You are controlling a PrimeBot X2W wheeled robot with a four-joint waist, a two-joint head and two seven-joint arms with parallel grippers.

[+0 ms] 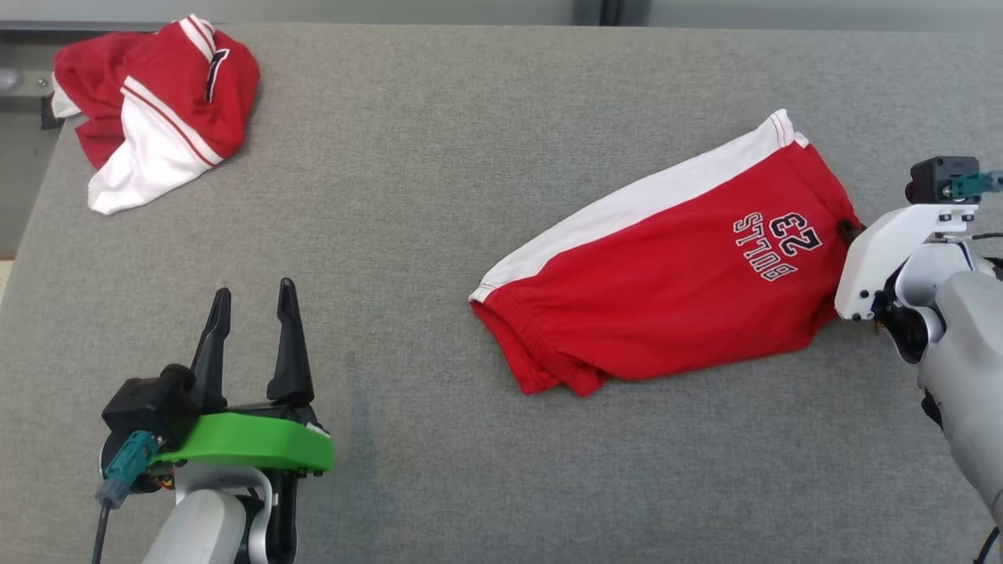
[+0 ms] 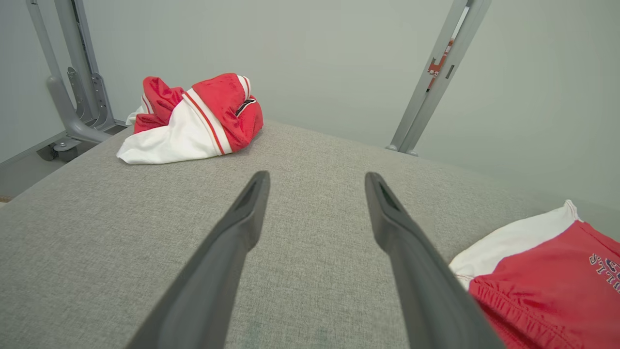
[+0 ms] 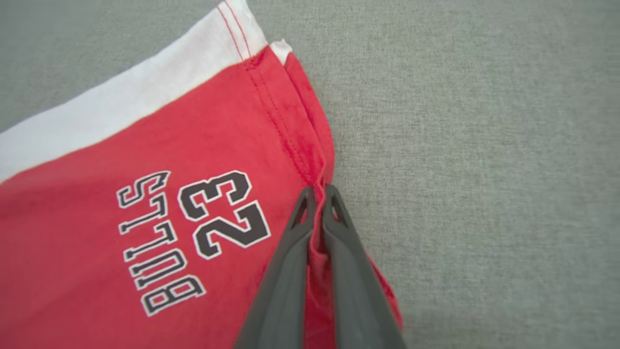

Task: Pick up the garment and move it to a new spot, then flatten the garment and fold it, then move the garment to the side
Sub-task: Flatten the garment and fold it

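Note:
Red shorts [image 1: 666,290] with a white side stripe and "BULLS 23" print lie folded on the grey table, right of centre. My right gripper [image 3: 318,194] is shut on the hem edge of the shorts [image 3: 145,194], red cloth pinched between its two fingers [image 3: 286,271]. In the head view that gripper [image 1: 850,229] meets the garment's right edge. My left gripper [image 1: 252,301] stands open at the lower left, nothing between its fingers [image 2: 227,252], well away from the shorts [image 2: 547,271].
A second red and white garment [image 1: 153,102] lies crumpled at the table's far left corner [image 2: 193,118]. Grey metal frame legs [image 2: 431,77] stand behind the table. The grey table surface [image 1: 407,235] between the two garments is bare.

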